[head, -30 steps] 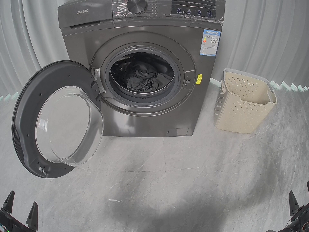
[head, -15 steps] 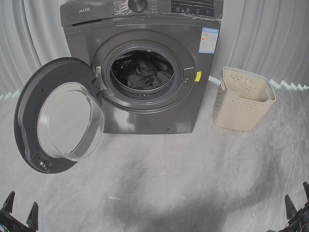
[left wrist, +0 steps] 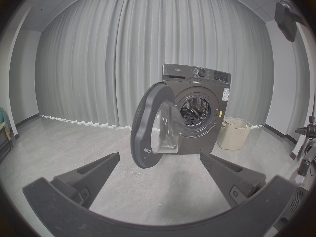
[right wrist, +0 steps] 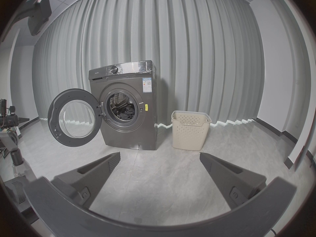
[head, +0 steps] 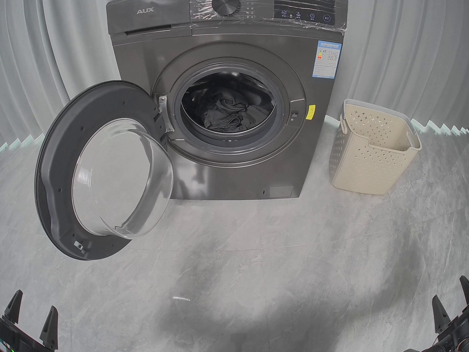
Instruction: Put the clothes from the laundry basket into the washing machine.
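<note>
Black and spread apart, the left gripper (head: 32,309) is held low over the floor (head: 273,265). The door (head: 63,172) is swung open left of the washing machine (head: 234,177); dark clothes (head: 224,114) are seen in its drum. The beige laundry basket (head: 369,165) is set just beside it, and the right gripper (head: 449,293) is likewise spread.

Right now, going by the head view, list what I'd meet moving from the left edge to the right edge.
left gripper → open door → washing machine → laundry basket → right gripper
</note>
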Available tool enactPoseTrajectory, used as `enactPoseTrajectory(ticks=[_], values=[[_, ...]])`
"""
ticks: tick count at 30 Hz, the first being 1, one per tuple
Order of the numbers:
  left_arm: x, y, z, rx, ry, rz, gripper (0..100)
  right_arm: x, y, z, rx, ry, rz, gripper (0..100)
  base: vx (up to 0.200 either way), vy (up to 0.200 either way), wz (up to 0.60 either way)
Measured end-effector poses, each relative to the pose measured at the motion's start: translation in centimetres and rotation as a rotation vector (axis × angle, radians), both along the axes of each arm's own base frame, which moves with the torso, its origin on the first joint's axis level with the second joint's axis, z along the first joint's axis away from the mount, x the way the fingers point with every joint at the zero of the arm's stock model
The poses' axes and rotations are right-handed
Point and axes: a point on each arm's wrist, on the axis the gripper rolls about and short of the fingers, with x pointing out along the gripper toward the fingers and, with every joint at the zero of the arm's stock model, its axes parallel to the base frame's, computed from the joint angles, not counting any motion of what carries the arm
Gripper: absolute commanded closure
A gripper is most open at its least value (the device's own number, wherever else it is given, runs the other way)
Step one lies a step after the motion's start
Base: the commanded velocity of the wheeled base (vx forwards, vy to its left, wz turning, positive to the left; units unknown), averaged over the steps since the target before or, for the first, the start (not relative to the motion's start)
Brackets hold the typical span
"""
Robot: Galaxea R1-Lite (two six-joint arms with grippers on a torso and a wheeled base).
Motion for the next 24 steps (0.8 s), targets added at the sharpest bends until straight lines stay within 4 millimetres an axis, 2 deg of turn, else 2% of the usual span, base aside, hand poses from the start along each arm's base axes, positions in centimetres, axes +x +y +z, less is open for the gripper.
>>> enactPoseTrajectory(ticks=[4,24], values=[[0.00,0.00,0.00,0.000,0.000,0.000,0,0.00,0.00,0.00,0.000,0.000,0.000,0,0.000,0.200,0.00],[0.01,0.00,0.01,0.002,0.000,0.000,0,0.00,0.00,0.01,0.000,0.001,0.000,0,0.000,0.000,0.00]])
